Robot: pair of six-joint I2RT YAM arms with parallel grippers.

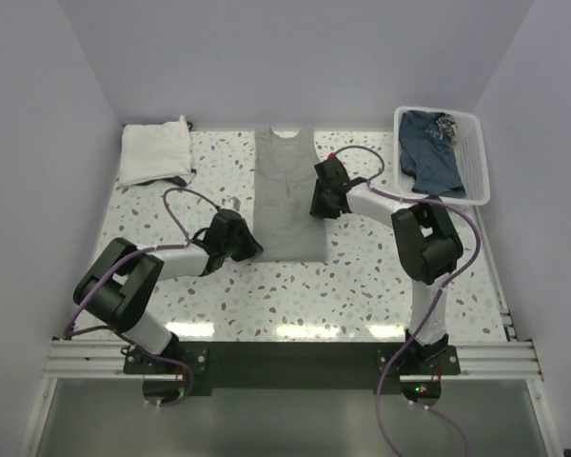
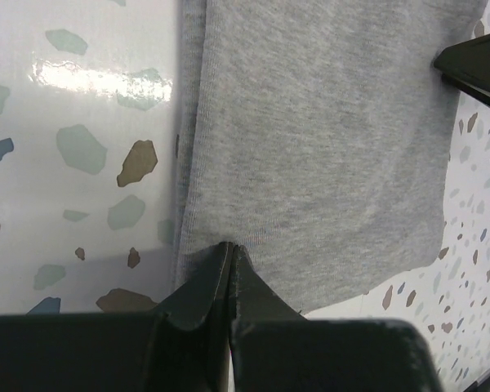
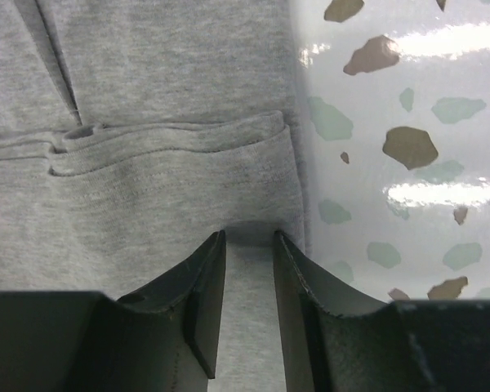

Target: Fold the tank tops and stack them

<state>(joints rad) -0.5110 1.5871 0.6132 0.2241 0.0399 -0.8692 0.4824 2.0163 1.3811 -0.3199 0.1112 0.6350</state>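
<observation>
a folded white tank top [image 1: 155, 152] lies at the upper left of the table [image 1: 362, 276]. the left hand [image 2: 231, 247] pinches the lower left edge of the grey tank top [image 1: 287, 195], spread flat in the middle. the right hand [image 3: 249, 237] is at its right edge, fingers apart.

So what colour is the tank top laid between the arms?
Plain grey tank top; clearest in left wrist view.
</observation>
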